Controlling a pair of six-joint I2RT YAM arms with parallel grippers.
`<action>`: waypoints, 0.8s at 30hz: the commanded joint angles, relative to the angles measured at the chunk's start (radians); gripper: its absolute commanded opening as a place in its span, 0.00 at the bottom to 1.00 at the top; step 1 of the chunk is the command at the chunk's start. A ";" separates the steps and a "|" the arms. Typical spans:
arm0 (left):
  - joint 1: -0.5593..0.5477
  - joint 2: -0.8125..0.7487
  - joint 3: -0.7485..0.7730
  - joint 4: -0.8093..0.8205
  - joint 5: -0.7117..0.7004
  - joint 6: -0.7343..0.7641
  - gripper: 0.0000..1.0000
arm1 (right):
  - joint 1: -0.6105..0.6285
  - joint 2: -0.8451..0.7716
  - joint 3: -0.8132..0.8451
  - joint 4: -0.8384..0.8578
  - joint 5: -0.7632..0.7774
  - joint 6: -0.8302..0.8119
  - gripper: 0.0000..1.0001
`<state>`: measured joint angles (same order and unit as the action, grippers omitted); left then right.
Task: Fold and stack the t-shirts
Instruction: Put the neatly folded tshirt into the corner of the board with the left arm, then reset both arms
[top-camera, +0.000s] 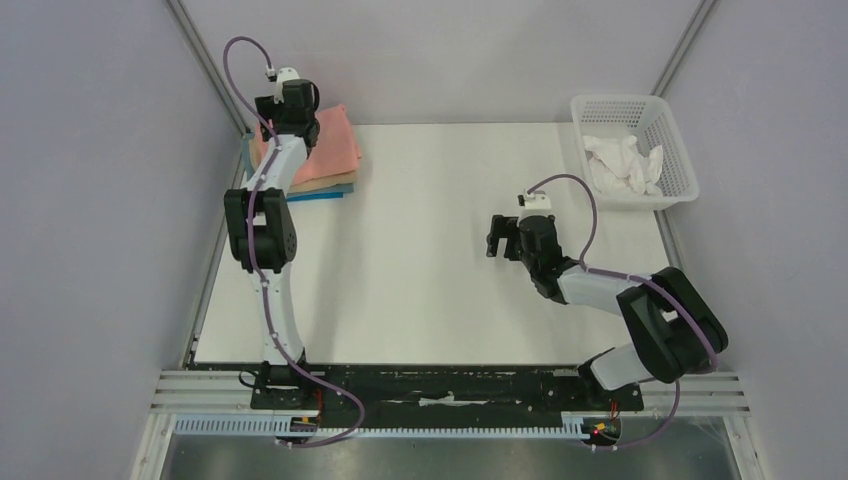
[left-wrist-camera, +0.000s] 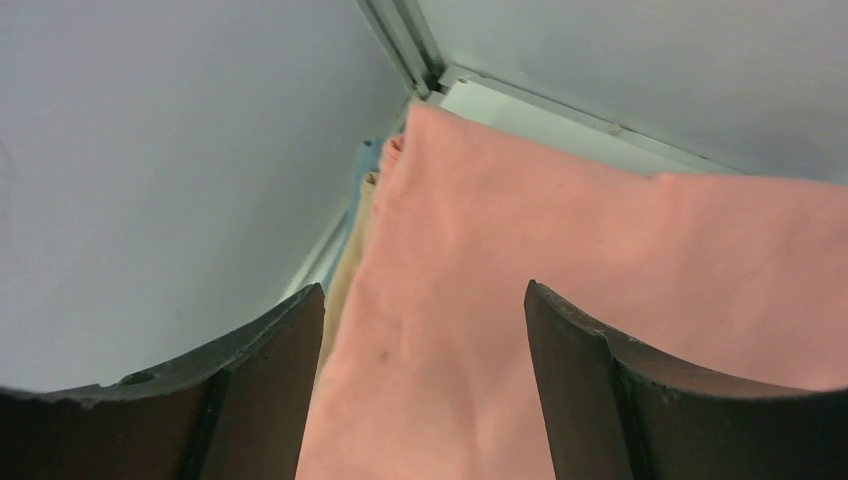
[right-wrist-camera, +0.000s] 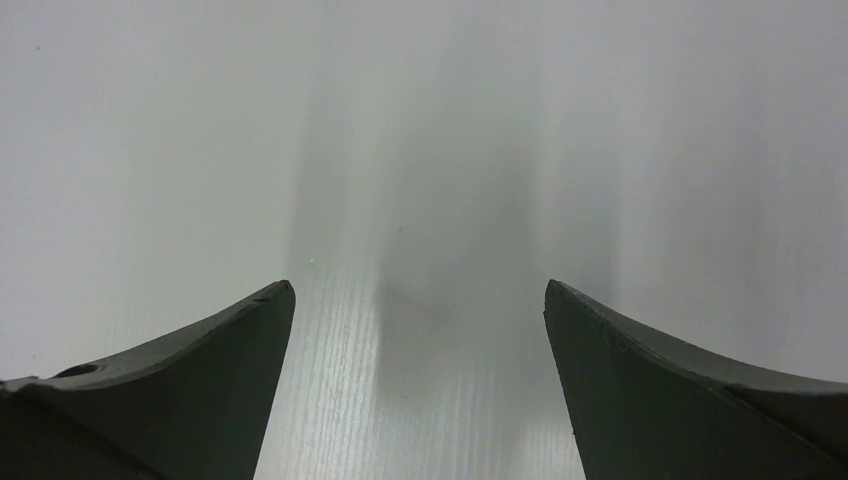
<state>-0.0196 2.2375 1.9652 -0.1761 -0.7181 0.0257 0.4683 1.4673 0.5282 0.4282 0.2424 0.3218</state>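
1. Pink t-shirt (left-wrist-camera: 600, 260) sits folded atop the far-left stack (top-camera: 322, 190); I judge stacking done.
2. Left jaws spread wide above it, empty; right jaws likewise, over the tabletop (top-camera: 420, 290).
3. Next: retract, fetch white cloth (top-camera: 622, 165) from basket (top-camera: 620, 100).

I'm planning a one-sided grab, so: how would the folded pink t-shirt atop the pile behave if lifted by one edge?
Probably floppy: the pink t-shirt shows soft creases, so its folds would likely sag open. It looks light, being thin cloth. Pushed, it may bunch or slide over the tan shirt beneath.
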 joint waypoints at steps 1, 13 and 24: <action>-0.008 -0.116 -0.017 -0.053 0.159 -0.189 0.80 | -0.002 -0.071 -0.005 0.012 0.031 0.012 0.98; -0.049 -0.522 -0.491 0.040 0.833 -0.569 0.80 | -0.002 -0.360 -0.175 -0.087 0.096 -0.032 0.98; -0.391 -1.224 -1.321 0.137 0.648 -0.637 0.82 | -0.004 -0.514 -0.284 -0.093 0.099 -0.079 0.98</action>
<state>-0.3969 1.2037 0.8265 -0.0650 0.0334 -0.5198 0.4671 0.9848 0.2584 0.3145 0.3294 0.2680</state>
